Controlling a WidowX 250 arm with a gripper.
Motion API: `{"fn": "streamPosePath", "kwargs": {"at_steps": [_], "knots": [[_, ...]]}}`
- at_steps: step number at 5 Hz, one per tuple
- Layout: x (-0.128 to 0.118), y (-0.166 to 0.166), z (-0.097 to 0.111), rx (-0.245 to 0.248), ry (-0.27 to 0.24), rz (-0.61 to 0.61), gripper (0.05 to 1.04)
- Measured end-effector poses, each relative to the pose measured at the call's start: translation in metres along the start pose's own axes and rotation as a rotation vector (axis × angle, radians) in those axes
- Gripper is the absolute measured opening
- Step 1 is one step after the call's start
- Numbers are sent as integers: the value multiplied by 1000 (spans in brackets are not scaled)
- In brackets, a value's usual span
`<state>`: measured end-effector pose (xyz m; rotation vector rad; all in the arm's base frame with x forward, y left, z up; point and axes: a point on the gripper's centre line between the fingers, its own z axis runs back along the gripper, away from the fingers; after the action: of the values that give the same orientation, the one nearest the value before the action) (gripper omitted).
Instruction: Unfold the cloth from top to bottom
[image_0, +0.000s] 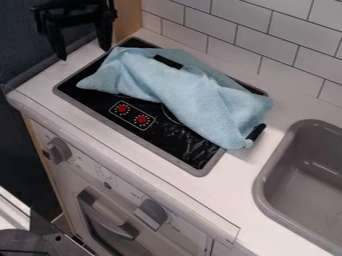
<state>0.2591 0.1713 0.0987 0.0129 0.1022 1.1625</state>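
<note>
The jaws stand apart with nothing between them, the black gripper hanging in the upper left of the frame, beyond the cloth's left end and clear of it. The light blue cloth lies bunched and creased across the black stovetop, from the upper left of center to right of center, with a small dark piece showing at its lower right end. Two red dials sit below the cloth, and the gray sink is at the right edge.
</note>
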Motion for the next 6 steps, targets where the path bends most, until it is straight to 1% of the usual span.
{"fn": "streamPosePath", "kwargs": {"at_steps": [1,2,3,4,5,6], "knots": [[-4,-2,-11,20,31,0,1001],[-21,-27,-13,35,20,-30,1001],[-47,-60,-18,-1,5,-113,1001],[-58,-89,-27,26,3,-124,1001],[-56,-117,-25,30,-21,-46,1001],[-54,-134,-37,8,26,-2,1001]]}}
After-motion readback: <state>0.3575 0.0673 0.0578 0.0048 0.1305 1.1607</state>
